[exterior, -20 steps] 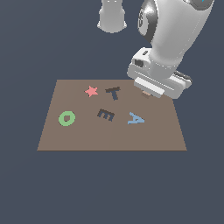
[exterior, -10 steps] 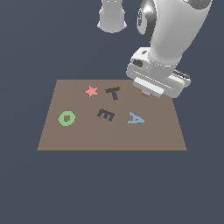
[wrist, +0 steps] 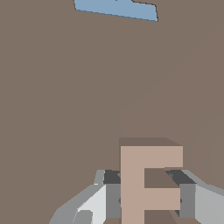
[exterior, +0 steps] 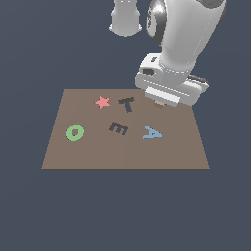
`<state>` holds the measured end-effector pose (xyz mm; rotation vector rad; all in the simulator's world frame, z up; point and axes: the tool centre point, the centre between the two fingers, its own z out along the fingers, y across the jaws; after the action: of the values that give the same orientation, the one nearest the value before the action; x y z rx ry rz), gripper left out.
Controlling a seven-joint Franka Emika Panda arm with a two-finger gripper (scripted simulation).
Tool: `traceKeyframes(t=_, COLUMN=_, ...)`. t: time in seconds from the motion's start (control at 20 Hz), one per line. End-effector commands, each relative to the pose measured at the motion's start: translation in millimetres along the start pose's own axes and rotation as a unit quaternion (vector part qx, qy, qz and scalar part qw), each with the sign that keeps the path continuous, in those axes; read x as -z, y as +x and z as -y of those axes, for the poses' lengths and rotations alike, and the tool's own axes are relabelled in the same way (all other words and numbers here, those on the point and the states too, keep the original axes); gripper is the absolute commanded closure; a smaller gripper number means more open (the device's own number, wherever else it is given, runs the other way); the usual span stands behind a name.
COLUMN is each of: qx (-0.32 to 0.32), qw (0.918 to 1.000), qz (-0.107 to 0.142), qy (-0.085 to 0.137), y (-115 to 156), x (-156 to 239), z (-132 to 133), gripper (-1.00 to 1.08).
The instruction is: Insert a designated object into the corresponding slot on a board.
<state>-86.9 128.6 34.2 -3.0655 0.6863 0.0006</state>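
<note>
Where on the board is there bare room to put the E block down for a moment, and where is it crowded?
The board is bare along its whole near strip, below the green ring, E slot and blue A. Its far middle is crowded: red star, T recess, and the pincer holding the E block.

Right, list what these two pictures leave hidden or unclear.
- Tan letter block: the wrist view's edge cuts off its lower part; in the exterior view the gripper hides nearly all of it.
- Whether the fingers press the block: cannot tell.
- Blue letter: mostly cropped in the wrist view.
- E-shaped slot: outside the wrist view.
</note>
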Motion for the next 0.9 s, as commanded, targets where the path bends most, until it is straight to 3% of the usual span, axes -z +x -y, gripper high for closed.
traceKeyframes(t=0.0, qx=0.027, qw=0.9996, qz=0.0, qy=0.0, y=2, x=0, z=-7, gripper=1.08)
traceKeyframes(t=0.4, qx=0.138, qw=0.9904, qz=0.0, qy=0.0, y=12, x=1, z=-33, gripper=1.08)
traceKeyframes(t=0.6, qx=0.203, qw=0.9791, qz=0.0, qy=0.0, y=21, x=2, z=-48, gripper=1.08)
traceKeyframes(t=0.85, qx=0.283, qw=0.9592, qz=0.0, qy=0.0, y=35, x=2, z=-64, gripper=1.08)
